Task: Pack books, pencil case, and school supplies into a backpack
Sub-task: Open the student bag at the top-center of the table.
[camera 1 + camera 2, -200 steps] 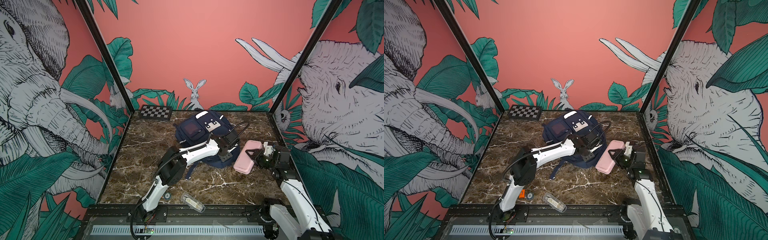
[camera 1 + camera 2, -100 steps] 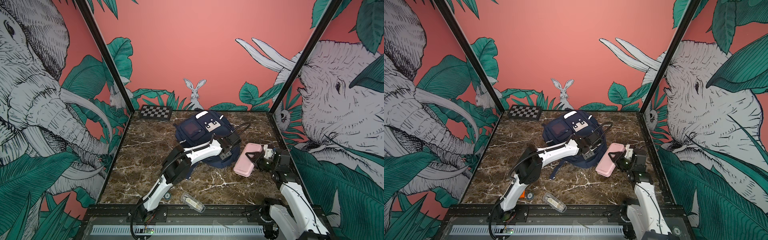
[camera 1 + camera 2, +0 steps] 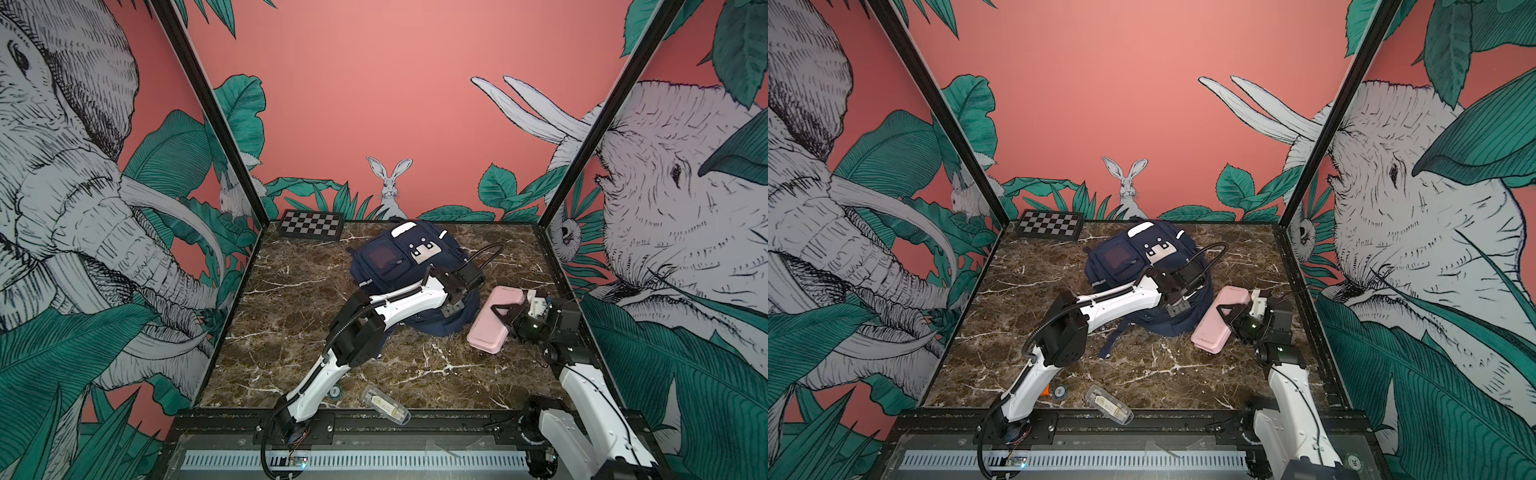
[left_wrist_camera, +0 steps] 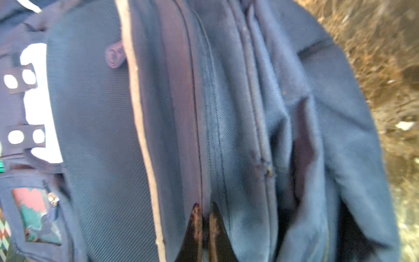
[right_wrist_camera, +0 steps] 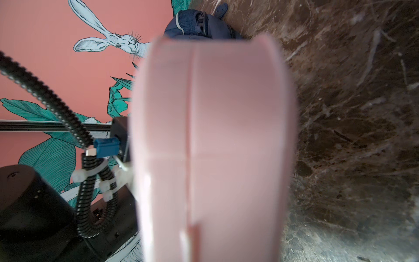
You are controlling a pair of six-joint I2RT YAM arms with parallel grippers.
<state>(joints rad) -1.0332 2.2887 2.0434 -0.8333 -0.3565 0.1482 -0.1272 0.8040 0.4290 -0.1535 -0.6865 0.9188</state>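
The backpack (image 3: pixel 399 266) (image 3: pixel 1125 262) lies flat on the marble worktop (image 3: pixel 291 332), a little past centre toward 12 o'clock. Its front pocket and white dotted patch face up, and a strap trails off toward 7 o'clock.

My left arm reaches over it from 7 o'clock and sets my left claw (image 3: pixel 452 306) (image 3: pixel 1177 309) down on the bag's 4 o'clock flank. In my left wrist view the backpack (image 4: pixel 102 136) fills nearly everything. The left claw (image 4: pixel 204 217) has its two dark tips pressed together right at a zip seam, against the navy cloth (whether a fold of fabric is caught between them, I cannot tell).

My right claw (image 3: pixel 505 313) (image 3: pixel 1229 313) pinches the pink pencil case (image 3: pixel 490 328) (image 3: pixel 1210 332) across its middle, at about 3 o'clock on the worktop and just beside the backpack's right edge. The case is tilted, with its long axis running from 1 o'clock down to 7 o'clock and a shadow under its near end. In my right wrist view the pink pencil case (image 5: pixel 213 136) stands blurred and close, a seam down its length, with a corner of the backpack (image 5: pixel 192 25) beyond it.

A black-and-white chessboard (image 3: pixel 311 224) (image 3: pixel 1049 224) sits in the 11 o'clock corner. Near the 6 o'clock edge lie a clear plastic packet (image 3: pixel 384 405) (image 3: pixel 1108 405) and a small round object (image 3: pixel 336 391) (image 3: pixel 1060 390), beside my left arm's base.
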